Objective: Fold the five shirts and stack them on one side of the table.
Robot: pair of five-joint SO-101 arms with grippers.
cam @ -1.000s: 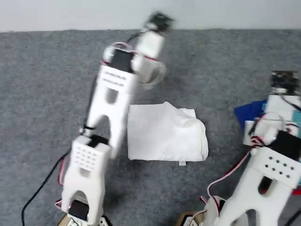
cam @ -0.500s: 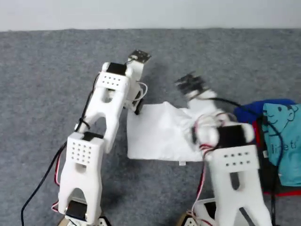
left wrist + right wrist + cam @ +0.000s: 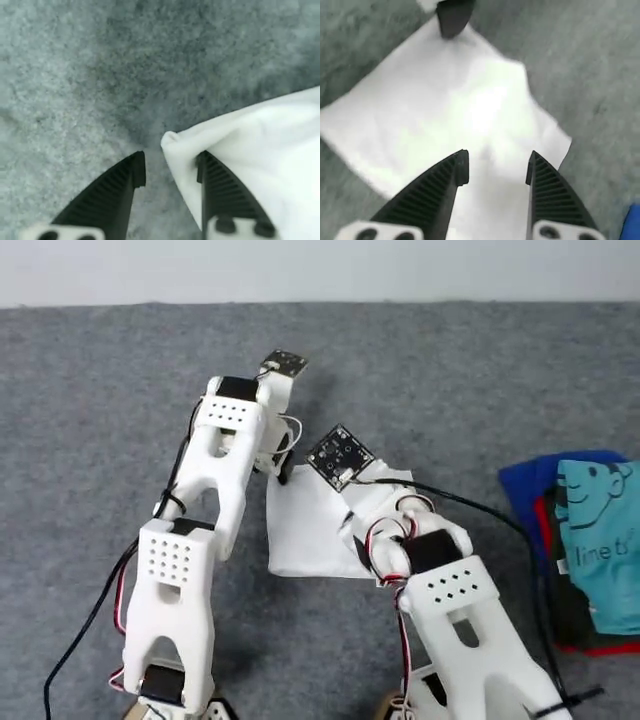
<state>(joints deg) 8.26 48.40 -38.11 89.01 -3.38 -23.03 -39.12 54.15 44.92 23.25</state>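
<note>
Shirt (image 3: 260,140) corner at left pincer (image 3: 170,159) tips

The bench (image 3: 100,390) wears a grey, carpet-like cover with a fine speckled nap, and in the high view it runs from 9 o'clock across to 3 o'clock. At 12 o'clock a pale, plain band (image 3: 320,270) lies straight along its far edge; whether it is wall or bare surface cannot be told. At 6 o'clock a small tan patch (image 3: 393,706) sits at the lower edge.
</note>
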